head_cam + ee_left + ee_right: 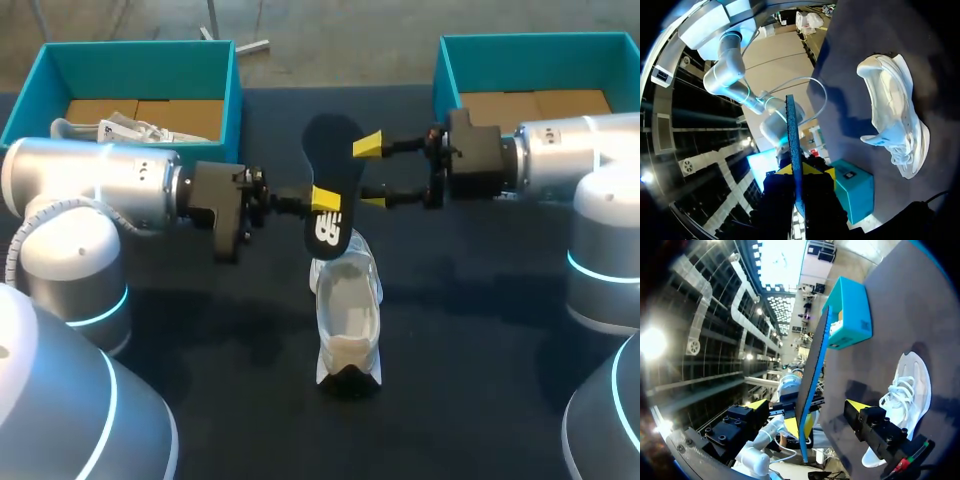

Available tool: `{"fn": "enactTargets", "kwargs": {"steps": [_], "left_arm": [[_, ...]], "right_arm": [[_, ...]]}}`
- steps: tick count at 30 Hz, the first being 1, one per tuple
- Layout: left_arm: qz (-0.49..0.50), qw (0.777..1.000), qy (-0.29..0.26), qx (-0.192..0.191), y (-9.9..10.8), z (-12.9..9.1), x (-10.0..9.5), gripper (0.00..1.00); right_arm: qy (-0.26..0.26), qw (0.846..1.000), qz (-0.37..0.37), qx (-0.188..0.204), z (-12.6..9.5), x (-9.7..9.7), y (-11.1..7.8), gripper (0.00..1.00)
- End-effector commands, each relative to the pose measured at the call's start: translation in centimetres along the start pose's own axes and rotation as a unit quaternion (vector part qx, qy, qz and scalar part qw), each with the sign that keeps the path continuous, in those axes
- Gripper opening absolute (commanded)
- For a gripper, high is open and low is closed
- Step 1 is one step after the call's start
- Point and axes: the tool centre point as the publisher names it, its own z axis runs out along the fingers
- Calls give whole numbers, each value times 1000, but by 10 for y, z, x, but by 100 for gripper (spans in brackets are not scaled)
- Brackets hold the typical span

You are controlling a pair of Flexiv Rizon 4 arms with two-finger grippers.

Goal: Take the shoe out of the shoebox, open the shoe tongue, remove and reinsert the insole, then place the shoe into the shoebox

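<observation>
While the left gripper (322, 198) pinches the dark insole (330, 160) — white logo printed on it — above the shoe (347, 312), the right gripper (370, 172) gapes wide around it

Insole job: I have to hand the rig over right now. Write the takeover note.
Left gripper: shut on the insole, holding it roughly flat above the shoe.
Right gripper: open, one finger on each side of the insole, not gripping it.
Shoe: upright on the table between the arms, outside both boxes.
Done: shoe out of box, insole out.
Left: reinsert the insole, then put the shoe into a box.
</observation>
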Motion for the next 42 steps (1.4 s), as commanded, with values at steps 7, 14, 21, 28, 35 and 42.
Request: {"fn": "enactTargets", "kwargs": {"steps": [7,14,21,28,35,42], "left_arm": [[13,999,0,-32,-4,7,4,0],[15,999,-2,-40,-6,8,5,0],[22,999,-5,-48,-7,9,3,0],[26,998,-6,-51,-7,10,2,0],[30,998,-6,-54,-7,10,1,0],[30,998,-4,-57,-8,10,2,0]], "right_arm": [[0,1000,3,3,11,-1,5,97],[3,1000,9,0,11,-3,7,73],[6,1000,20,-6,10,-6,7,56],[8,999,31,-10,10,-8,6,45],[9,999,36,-11,11,-8,5,39],[11,999,39,-10,12,-7,4,36]]}}
